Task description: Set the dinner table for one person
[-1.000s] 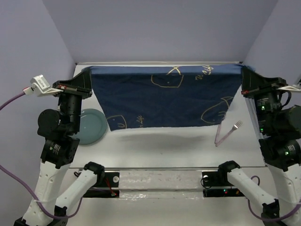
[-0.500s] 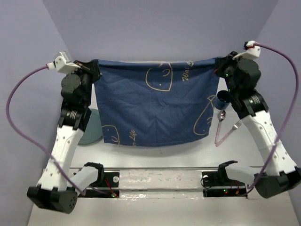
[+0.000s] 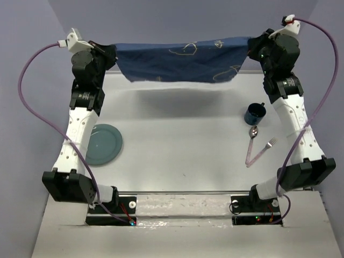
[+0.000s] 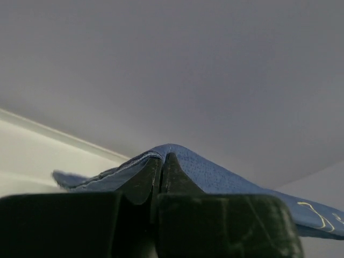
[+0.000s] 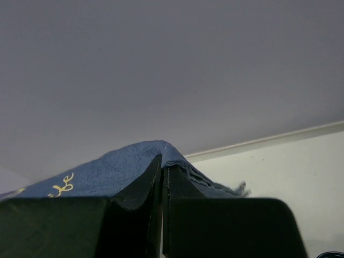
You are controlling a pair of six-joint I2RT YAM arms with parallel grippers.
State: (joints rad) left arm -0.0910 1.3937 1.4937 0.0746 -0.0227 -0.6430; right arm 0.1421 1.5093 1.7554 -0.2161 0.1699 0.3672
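Note:
The dinner table [image 3: 177, 129] is the large white tabletop. A dark blue cloth mat [image 3: 180, 62] with beige line drawings hangs stretched above its far edge. My left gripper [image 3: 110, 54] is shut on the mat's left corner [image 4: 177, 161]. My right gripper [image 3: 250, 48] is shut on its right corner [image 5: 134, 161]. Both arms reach high and far back. On the table lie a teal plate [image 3: 104, 144] at the left, and at the right a dark blue cup [image 3: 255, 113], a spoon [image 3: 251, 144] and a fork [image 3: 262, 150].
Grey-lilac walls close the back and both sides. The arm bases and a mounting rail [image 3: 183, 204] sit at the near edge. The mat's shadow [image 3: 172, 94] falls on the table's far part.
Both arms have stretched toward the back wall, carrying the mat from over the table's middle to its far edge. The cup and spoon it covered now show.

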